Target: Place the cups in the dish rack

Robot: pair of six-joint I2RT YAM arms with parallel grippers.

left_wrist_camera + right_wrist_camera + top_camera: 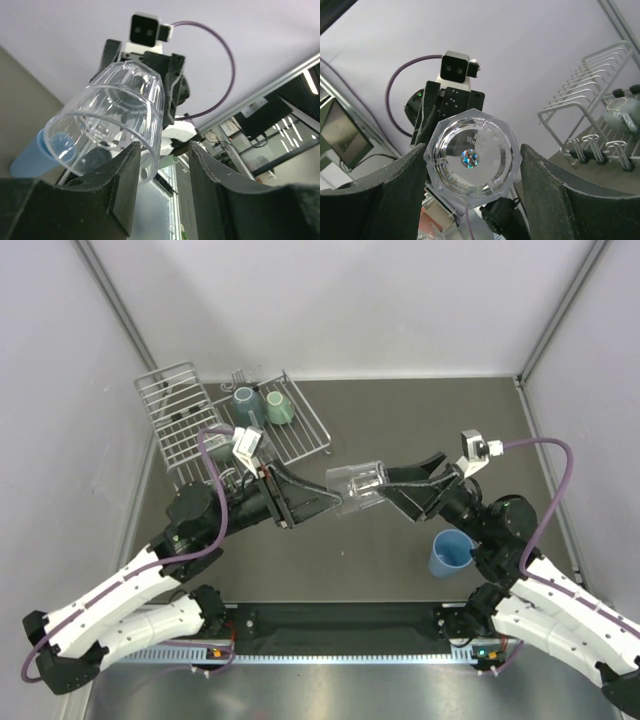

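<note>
Clear glass [358,487]: hanging on its side in mid-air over the table [400,410], between both grippers, mouth facing the left arm.
Right gripper [472,162]: pinching the glass by its faceted base, a finger pressing each side.
Left gripper [164,152]: fingers standing spread, the rim sitting in their gap; contact I cannot tell.
Dish rack [185,430]: sitting far left, carrying a grey-teal mug [245,400] and a mint-green mug [279,407].
Blue tumbler [450,553]: standing upright beside the right arm, well apart from the rack.

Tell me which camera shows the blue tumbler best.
Top external: the tumbler stands upright on the table, mouth in plain sight. The left wrist view catches only its side, partly behind the clear glass. The right wrist view misses it.
</note>
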